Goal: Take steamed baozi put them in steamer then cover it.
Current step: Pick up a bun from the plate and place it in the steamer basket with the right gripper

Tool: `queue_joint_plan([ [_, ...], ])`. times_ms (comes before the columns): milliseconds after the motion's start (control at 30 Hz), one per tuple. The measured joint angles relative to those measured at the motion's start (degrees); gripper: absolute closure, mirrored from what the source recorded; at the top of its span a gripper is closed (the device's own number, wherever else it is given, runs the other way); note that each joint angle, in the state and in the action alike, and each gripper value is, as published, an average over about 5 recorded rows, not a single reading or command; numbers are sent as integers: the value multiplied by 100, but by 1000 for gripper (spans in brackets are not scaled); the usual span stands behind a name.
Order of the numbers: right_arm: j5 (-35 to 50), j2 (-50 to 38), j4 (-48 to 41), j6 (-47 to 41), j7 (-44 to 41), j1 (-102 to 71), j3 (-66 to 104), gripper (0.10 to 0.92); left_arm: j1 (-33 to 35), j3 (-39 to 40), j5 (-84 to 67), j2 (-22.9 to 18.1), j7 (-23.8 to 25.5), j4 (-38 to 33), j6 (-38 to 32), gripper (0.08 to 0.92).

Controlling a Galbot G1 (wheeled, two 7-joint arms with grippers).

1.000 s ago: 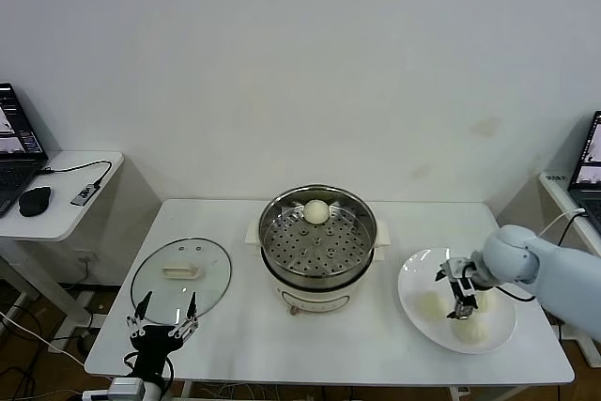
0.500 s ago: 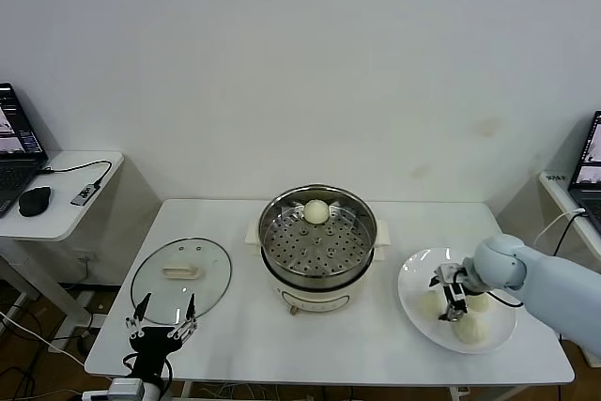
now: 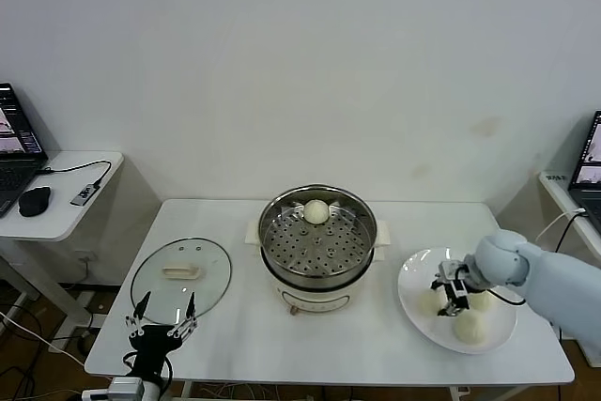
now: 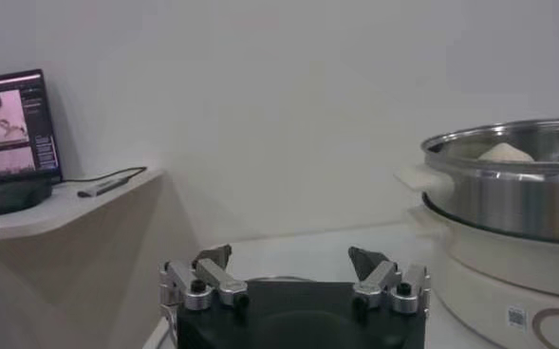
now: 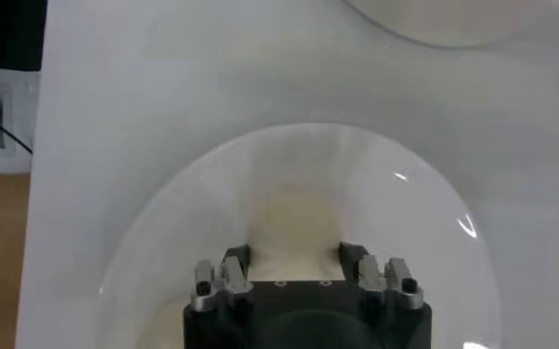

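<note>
1. The steamer was a round, shiny steel pot with a perforated tray, seated on a cream-white base with side handles, at the middle of the white counter.
2. One smooth, cream-white baozi lay on the tray by the far wall of the pot.
3. The cover, a round clear glass lid with a metal rim and a cream oblong handle, lay flat on the counter, left of the steamer.
4. A flat, glossy white plate sat right of the steamer with three buns on it.
5. The right end effector reached down over the plate from the right, its fingers closed against the sides of one bun.
6. The left end effector stood at the near counter edge beside the cover, fingers spread apart and holding nothing.
</note>
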Motion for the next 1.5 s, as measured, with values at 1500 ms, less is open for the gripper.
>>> queue_joint_plan([
  [1500,2962,4007,-1286,-1778,1023,2984,-2198,414,-156,-73,-138,98,48,90,10,177],
])
